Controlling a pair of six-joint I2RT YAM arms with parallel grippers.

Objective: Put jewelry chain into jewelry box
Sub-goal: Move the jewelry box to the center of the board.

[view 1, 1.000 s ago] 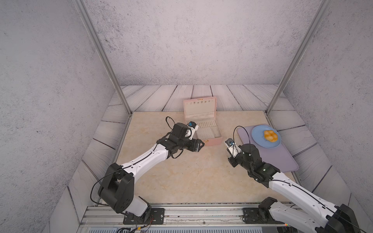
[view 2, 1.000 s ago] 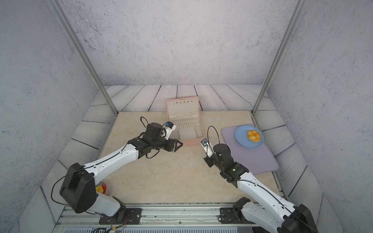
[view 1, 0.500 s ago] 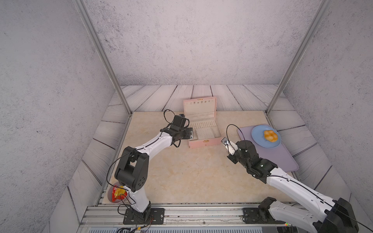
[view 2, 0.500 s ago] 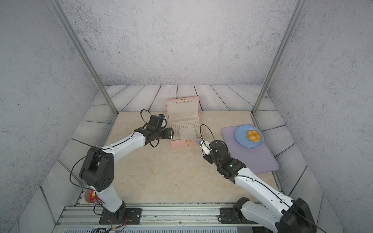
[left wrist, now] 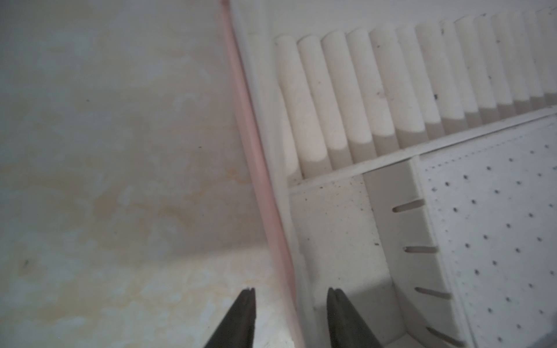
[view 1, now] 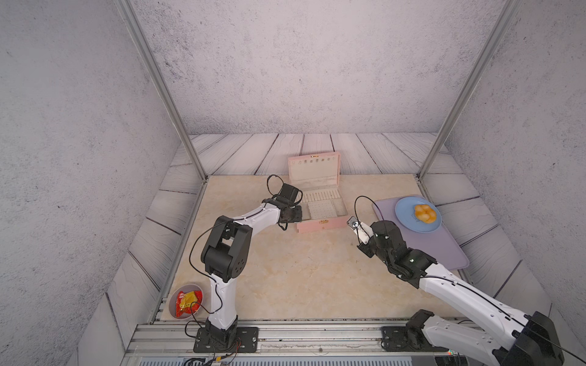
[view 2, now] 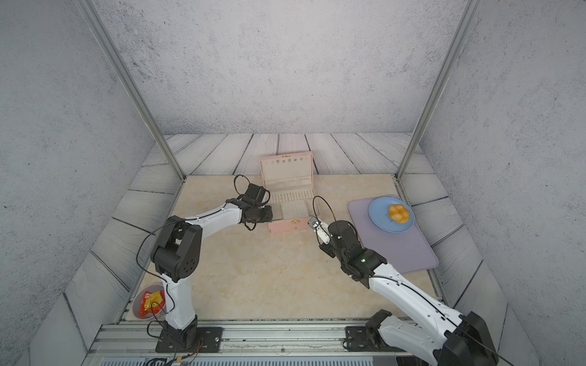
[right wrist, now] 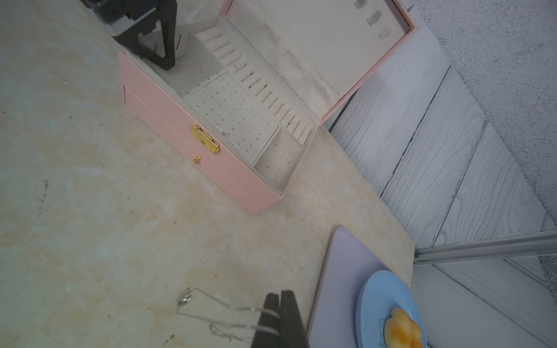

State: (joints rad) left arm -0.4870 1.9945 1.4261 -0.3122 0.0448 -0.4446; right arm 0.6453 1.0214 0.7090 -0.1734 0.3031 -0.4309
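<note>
The pale pink jewelry box (view 1: 320,225) (view 2: 289,226) stands open on the marble tabletop, lid upright, cream lining showing. My left gripper (view 1: 295,214) (view 2: 265,215) (left wrist: 291,290) is at its left end. Its jaws are open astride the pink side wall (left wrist: 256,150), one finger outside and one in the end compartment. My right gripper (view 1: 352,222) (view 2: 314,222) (right wrist: 280,293) hovers just right of the box's front corner, shut on the jewelry chain (right wrist: 211,307). The thin chain hangs from it in loops above the table. The box (right wrist: 168,114) lies ahead of that gripper.
A lilac mat (view 1: 428,253) lies at the right with a blue plate (view 1: 400,207) of orange food on it. A small bowl (view 1: 172,309) of red and yellow wrappers sits at the front left corner. Metal frame posts stand at the table's back corners.
My left gripper has swung from the box's front corner to its left end and its jaws have narrowed. My right gripper, still holding the chain, has edged slightly toward the box.
</note>
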